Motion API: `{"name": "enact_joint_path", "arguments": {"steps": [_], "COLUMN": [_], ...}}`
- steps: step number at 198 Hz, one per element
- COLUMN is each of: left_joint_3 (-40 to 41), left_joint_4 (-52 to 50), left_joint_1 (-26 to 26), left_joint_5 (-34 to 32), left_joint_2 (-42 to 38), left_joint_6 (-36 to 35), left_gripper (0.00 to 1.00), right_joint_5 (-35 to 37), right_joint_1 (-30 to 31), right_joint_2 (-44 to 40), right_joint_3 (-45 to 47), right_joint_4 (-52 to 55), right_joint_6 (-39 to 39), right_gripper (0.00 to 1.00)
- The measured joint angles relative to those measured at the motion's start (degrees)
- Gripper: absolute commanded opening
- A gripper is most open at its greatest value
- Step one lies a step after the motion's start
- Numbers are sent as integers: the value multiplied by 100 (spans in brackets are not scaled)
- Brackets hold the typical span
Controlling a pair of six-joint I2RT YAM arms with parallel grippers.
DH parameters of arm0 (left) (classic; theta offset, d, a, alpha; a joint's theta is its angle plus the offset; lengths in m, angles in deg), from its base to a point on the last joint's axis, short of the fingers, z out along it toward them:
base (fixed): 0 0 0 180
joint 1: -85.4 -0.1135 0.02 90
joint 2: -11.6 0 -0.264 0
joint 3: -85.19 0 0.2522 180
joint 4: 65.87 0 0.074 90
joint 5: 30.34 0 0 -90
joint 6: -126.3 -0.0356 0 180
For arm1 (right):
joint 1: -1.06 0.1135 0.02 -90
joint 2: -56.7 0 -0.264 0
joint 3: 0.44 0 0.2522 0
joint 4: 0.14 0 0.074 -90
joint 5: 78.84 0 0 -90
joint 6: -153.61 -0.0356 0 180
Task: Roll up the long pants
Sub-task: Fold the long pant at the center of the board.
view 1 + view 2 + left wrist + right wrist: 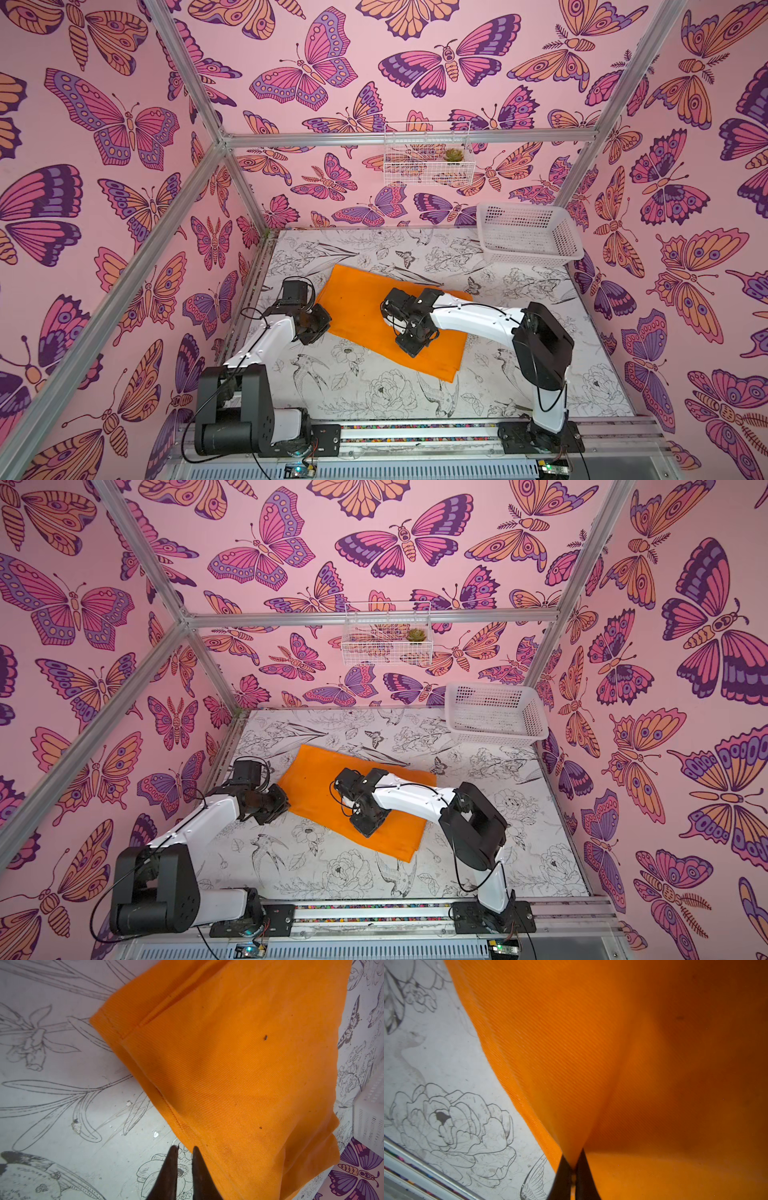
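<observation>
Pink wallpaper [124, 124] crowded with butterflies closes in three sides of the cell, and the table [374, 395] below it is white with flowers and birds drawn in black line. On the middle of that table lie the long pants [361, 307], bright orange and folded into a flat oblong that runs slantwise from far left to near right; both top views show them so [316, 787]. At the oblong's left edge the left gripper [185, 1150] hangs over bare table just beside the cloth, its dark fingertips [173, 1159] a narrow slit apart with nothing between them. Over the middle of the pants the right arm [469, 318] reaches in from the near right, and the right gripper [573, 1159] is pinched tight on a fold of the orange cloth, which rises to its tips in a raised ridge. A white plastic basket [571, 245] stands at the far right corner, well apart from the pants. On the far wall hangs a wire basket [428, 176] with a small green succulent [453, 156] inside it.
</observation>
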Motion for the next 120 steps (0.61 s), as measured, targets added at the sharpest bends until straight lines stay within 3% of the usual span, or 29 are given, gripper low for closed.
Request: {"name": "enact_joint_path", "arguments": {"steps": [28,60,78,95,105,116,120], "left_joint_3": [-155,-479,-699,-977,-1145,-1281,-1320], "left_joint_4": [-66,-87,-98,-72,-33,59,103], "left_joint_1": [-9,90,350,728,968,1200,1272], "left_joint_5": [4,11,-52,-70,-76,-61,-44], "left_joint_2": [223,466,496,667,866,1147,1259], "left_joint_6": [-37,-37,-33,7,31,96,127], "left_gripper": [18,18,19,19,18,18,18], "right_joint_5": [-490,-922,-890,-643,-439,-234,-170], "right_joint_1": [140,144,-22,-308,-487,-695,-767], "right_joint_2": [105,-271,-855,-1375,-1561,-1580,-1532], "right_joint_3": [-22,254,398,422,446,487,507], "right_joint_4": [-46,-225,-223,-267,-313,-369,-393], "right_joint_6": [-57,-179,-299,-374,-448,-472,-487], "right_gripper": [32,46,48,41,27,3,0]}}
